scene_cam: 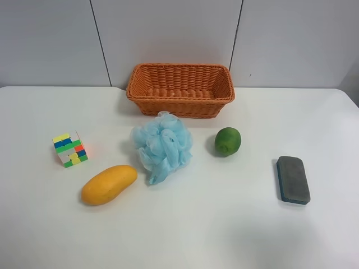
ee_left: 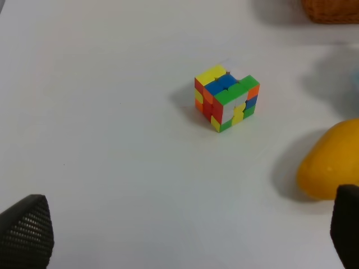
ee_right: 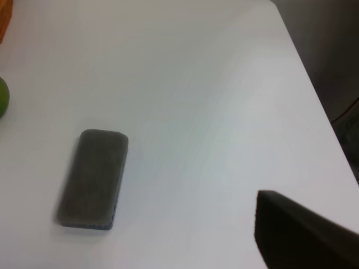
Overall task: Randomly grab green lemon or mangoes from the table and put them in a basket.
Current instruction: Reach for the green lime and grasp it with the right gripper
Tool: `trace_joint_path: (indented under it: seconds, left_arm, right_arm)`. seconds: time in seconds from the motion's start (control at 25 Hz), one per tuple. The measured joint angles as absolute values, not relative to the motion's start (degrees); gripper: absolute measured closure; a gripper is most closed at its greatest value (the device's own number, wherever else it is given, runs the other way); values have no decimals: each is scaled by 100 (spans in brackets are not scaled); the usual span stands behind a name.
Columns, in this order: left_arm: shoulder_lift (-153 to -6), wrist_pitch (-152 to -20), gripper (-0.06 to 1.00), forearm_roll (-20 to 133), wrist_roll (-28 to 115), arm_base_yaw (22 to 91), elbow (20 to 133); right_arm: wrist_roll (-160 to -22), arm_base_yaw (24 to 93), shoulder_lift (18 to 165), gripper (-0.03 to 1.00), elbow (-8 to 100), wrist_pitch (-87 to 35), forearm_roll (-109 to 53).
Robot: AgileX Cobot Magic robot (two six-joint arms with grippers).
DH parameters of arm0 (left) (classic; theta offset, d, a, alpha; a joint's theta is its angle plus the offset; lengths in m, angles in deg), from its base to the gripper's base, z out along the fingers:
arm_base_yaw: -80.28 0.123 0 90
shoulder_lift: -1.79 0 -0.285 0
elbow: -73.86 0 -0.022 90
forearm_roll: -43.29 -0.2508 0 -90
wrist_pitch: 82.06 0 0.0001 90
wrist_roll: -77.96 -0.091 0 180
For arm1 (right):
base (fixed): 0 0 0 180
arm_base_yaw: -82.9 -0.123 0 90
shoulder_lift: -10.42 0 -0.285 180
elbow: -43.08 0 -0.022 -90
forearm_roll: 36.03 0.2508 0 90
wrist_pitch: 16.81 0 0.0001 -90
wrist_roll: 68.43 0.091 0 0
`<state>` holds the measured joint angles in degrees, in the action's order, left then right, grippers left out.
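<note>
One mango (scene_cam: 109, 184), one green lemon (scene_cam: 228, 141), one basket (scene_cam: 179, 104) on the table (scene_cam: 224, 230).

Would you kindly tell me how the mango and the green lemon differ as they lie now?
The mango is elongated and yellow-orange; the green lemon is round and dark green. The mango is longer than the green lemon. The green lemon lies nearer the basket than the mango does. Both rest on the white table, outside the basket.
</note>
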<state>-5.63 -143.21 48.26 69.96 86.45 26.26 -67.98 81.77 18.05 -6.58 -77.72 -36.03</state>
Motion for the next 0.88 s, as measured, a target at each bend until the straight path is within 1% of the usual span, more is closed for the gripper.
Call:
trace_joint_path:
  seconds: [0.88]
  left_arm:
    - [-563, -14321, -5, 4826, 6996, 8645, 2626]
  right_arm:
    - [-6798, 8177, 1805, -2, -658, -7772, -3603]
